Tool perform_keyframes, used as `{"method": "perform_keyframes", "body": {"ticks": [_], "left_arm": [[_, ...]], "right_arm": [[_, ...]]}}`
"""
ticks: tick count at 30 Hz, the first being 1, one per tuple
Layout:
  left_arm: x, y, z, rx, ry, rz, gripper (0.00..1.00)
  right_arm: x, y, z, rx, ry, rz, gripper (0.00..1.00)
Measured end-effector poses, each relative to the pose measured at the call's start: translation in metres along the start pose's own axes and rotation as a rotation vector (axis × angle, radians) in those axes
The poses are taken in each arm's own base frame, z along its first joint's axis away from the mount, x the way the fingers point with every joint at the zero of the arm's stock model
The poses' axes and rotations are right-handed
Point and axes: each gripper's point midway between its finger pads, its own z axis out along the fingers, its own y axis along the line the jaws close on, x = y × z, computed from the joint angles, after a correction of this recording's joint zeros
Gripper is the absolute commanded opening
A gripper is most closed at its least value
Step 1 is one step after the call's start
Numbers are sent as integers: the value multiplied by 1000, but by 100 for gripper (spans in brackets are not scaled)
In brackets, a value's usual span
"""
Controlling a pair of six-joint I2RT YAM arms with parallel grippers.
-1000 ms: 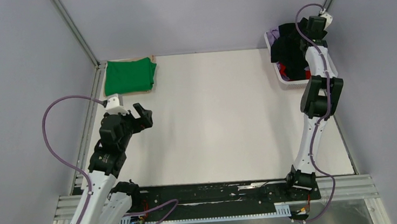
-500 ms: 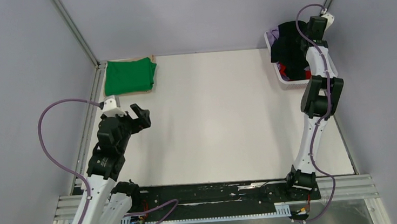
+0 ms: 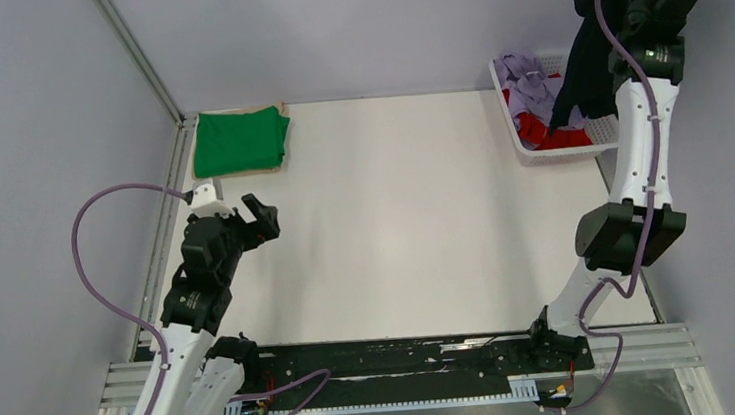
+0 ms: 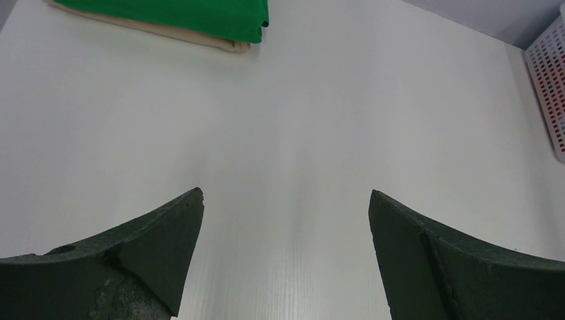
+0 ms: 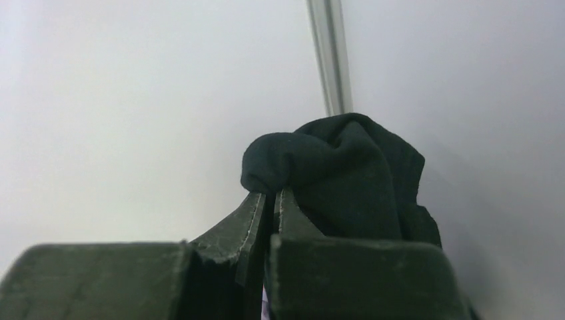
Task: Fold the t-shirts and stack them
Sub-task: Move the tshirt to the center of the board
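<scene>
My right gripper (image 5: 273, 195) is raised high above the back right corner and is shut on a bunch of the black t-shirt (image 5: 346, 167). The black t-shirt (image 3: 579, 58) hangs down from it over the white basket (image 3: 579, 152). A lavender t-shirt (image 3: 525, 81) and a red t-shirt (image 3: 537, 127) lie crumpled in the basket. The green t-shirt (image 3: 239, 141) lies folded at the back left of the table, also seen in the left wrist view (image 4: 180, 12). My left gripper (image 4: 285, 197) hovers open over bare table, with nothing between its fingers (image 3: 262, 217).
A beige folded piece (image 4: 226, 45) shows under the green t-shirt. The white table (image 3: 395, 225) is boxed in by grey walls with metal rails (image 3: 135, 57) at the back corners. The basket's lattice wall (image 4: 550, 87) shows at the right edge of the left wrist view.
The right gripper closed on the black t-shirt in the basket and rose sharply, pulling the shirt up out of it. The left arm shifted slightly, then held still.
</scene>
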Motion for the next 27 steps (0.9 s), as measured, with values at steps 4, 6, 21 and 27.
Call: {"method": "perform_keyframes", "body": {"ticks": [4, 6, 21, 27], "left_arm": [[1, -2, 0, 10, 6, -7, 100], [2, -3, 0, 12, 10, -12, 100], [4, -6, -2, 26, 18, -46, 100], [7, -4, -2, 16, 26, -50, 100]], "right_arm": [[-62, 32, -35, -150, -94, 32, 0], [-80, 51, -56, -247, -107, 55, 0], [-50, 236, -258, -1011, 168, 292, 0], [78, 266, -318, -1082, 486, 394, 2]]}}
